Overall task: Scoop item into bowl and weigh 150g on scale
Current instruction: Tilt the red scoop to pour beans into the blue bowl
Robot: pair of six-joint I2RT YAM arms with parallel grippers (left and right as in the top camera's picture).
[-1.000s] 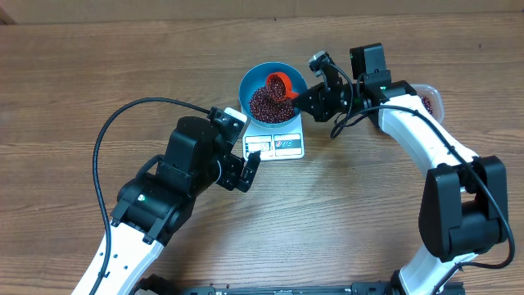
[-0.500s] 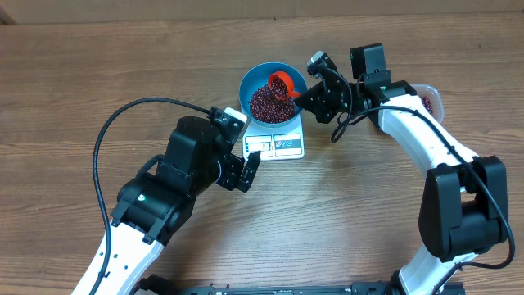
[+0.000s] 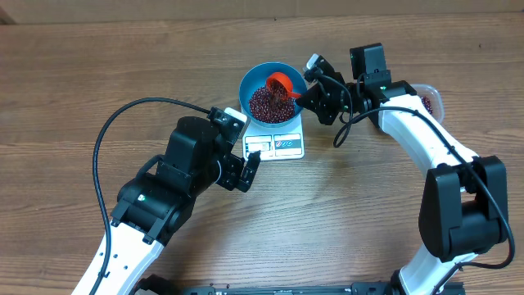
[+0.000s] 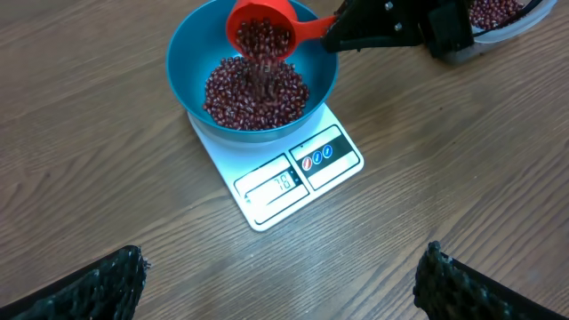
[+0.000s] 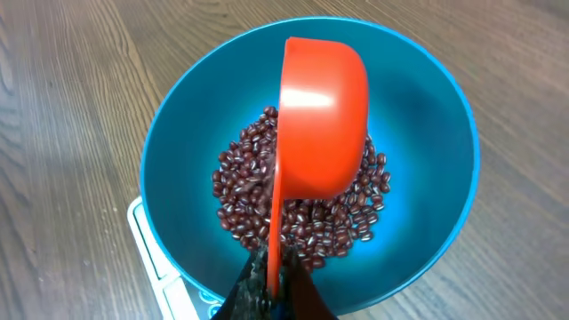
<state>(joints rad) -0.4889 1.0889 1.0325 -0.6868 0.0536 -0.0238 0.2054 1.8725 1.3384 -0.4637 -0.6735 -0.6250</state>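
The right gripper (image 3: 303,97), clamped on the red scoop (image 4: 260,31) by its handle, holds it tipped over the blue bowl (image 5: 427,133) on the scale (image 4: 302,169), handle running right toward that arm, beans (image 4: 253,93) dropping onto the heap below (the left gripper (image 3: 250,168) gapes open, nearer, empty).

**Tabletop** (image 3: 65,65): mid-brown wood-grain surface, grain running left to right. It is the ground in all three views.

**Scoop** (image 3: 281,82): orange-red plastic with a round cup and a straight flat handle. It is raised clear of the tabletop and tipped on its side. The right wrist view shows the cup's glossy outside, and the left wrist view shows its mouth.

**Tub** (image 3: 434,94): clear plastic with rounded corners, standing on the tabletop at far right. It is largely hidden, with only one end showing.
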